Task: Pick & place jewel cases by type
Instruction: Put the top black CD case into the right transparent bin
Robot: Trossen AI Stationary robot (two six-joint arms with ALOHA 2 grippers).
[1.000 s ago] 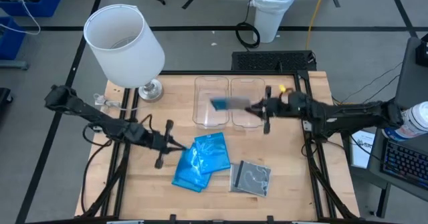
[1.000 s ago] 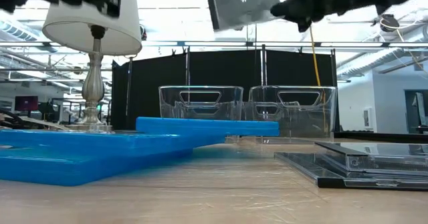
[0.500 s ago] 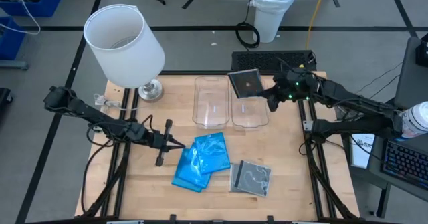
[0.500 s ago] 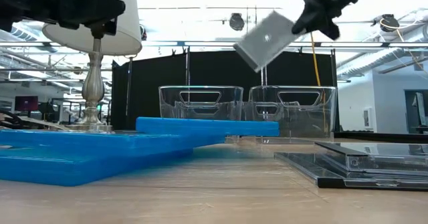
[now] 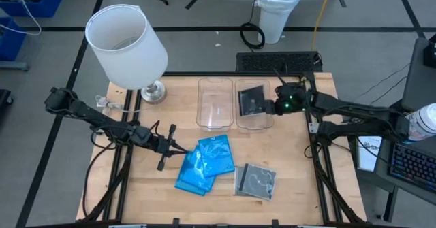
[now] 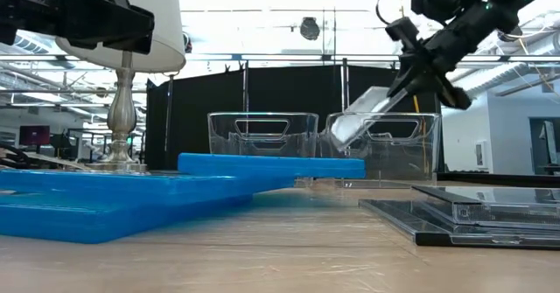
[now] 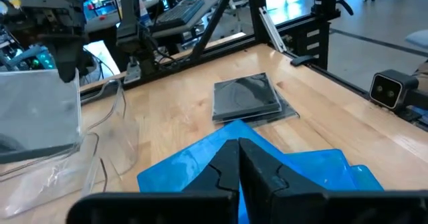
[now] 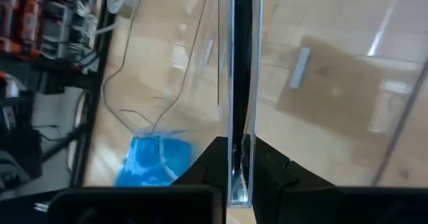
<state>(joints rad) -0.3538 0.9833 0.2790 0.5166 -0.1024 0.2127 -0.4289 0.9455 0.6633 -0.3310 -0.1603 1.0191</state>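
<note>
My right gripper (image 5: 274, 106) is shut on a dark grey jewel case (image 5: 251, 100) over the right clear bin (image 5: 253, 121). In the low view the case (image 6: 363, 121) slants down, and its lower end is below the bin's rim. My left gripper (image 5: 170, 146) is shut and empty, raised just left of the blue jewel cases (image 5: 204, 163), which lie overlapping on the table. In the left wrist view its fingers (image 7: 239, 165) point over the blue cases (image 7: 301, 170). A small stack of dark cases (image 5: 255, 182) lies flat near the front. My right gripper pinches the dark case between its two fingers, one on each flat face, at the edge nearest the table's right (image 8: 239, 150). The fingers slant down from the table's right. The case is lifted clear and tilted, its free end (image 6: 339, 138) lowest, inside the right bin's outline.
The left clear bin (image 5: 216, 104) stands beside the right one at the table's far middle. A lamp with a white shade (image 5: 128, 39) and a metal base (image 5: 153, 92) stands at the far left. A white bucket (image 5: 279, 10) stands beyond the table.
My right gripper has come down toward the right bin with the dark case. The case has tipped from high above the bins to a downward slant, its lower end now below the bin's rim.
</note>
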